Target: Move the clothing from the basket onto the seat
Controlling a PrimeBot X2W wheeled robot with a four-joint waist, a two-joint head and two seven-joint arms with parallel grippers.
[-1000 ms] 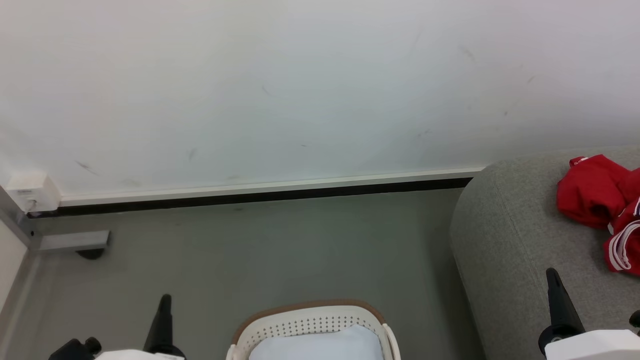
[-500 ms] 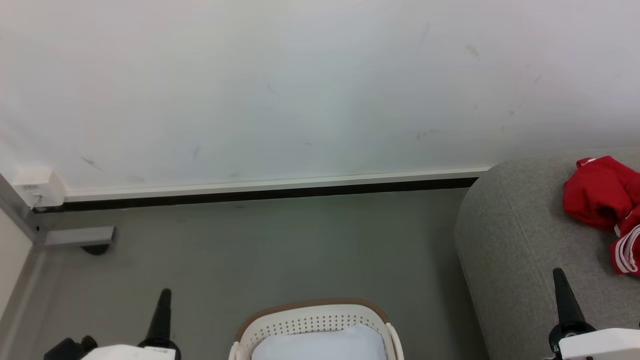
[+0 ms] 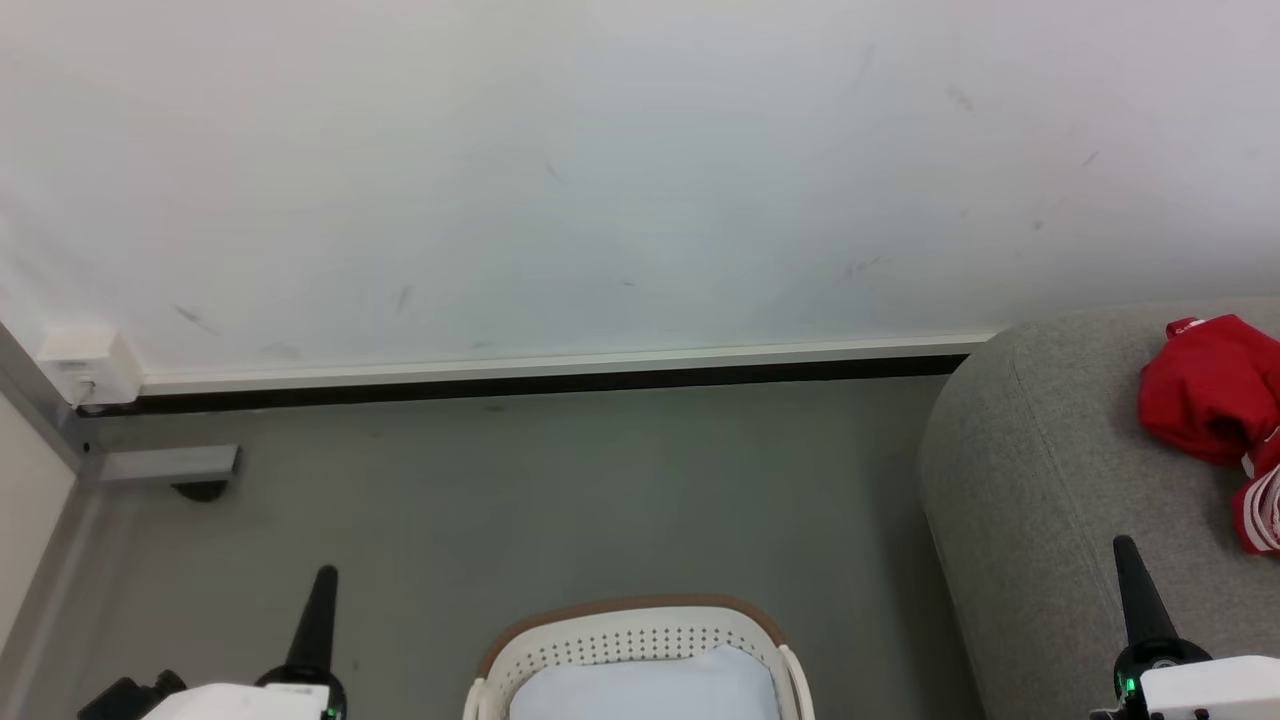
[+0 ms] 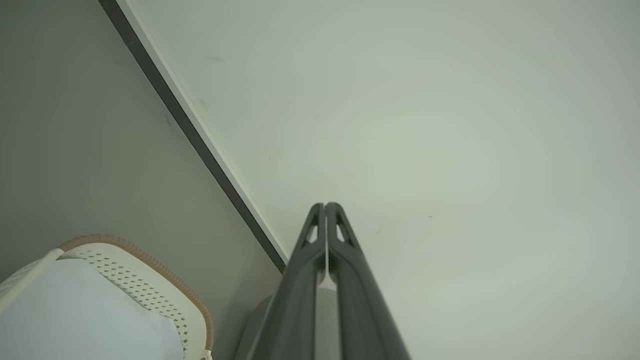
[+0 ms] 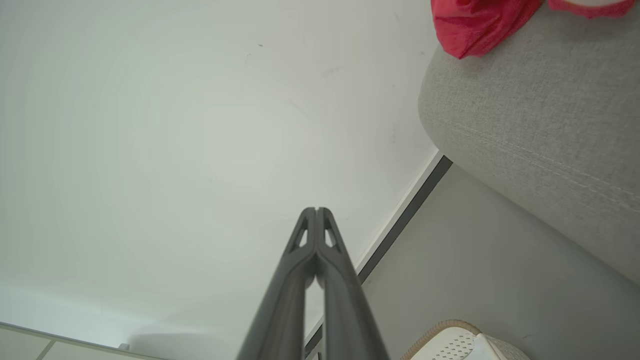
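Red clothing [image 3: 1215, 400] with white trim lies on the grey seat [image 3: 1040, 480] at the right edge of the head view; the clothing [image 5: 475, 20] also rests on the seat [image 5: 540, 125] in the right wrist view. The white basket [image 3: 630, 640] with a brown rim stands on the floor at bottom centre, holding a pale blue-white cloth [image 3: 650, 690]. My left gripper [image 3: 320, 590] points up left of the basket, shut and empty [image 4: 325, 205]. My right gripper [image 3: 1128, 560] is in front of the seat, shut and empty [image 5: 316, 210]. The basket's rim [image 4: 150, 265] appears in the left wrist view.
A white wall [image 3: 600, 180] with a dark skirting strip [image 3: 520, 385] runs behind the grey floor [image 3: 560, 500]. A grey metal foot [image 3: 170, 465] and a white box [image 3: 85, 365] sit at the left by a partition.
The head camera has shifted, so the scene slid a little to the right. Both grippers stay shut and have barely moved.
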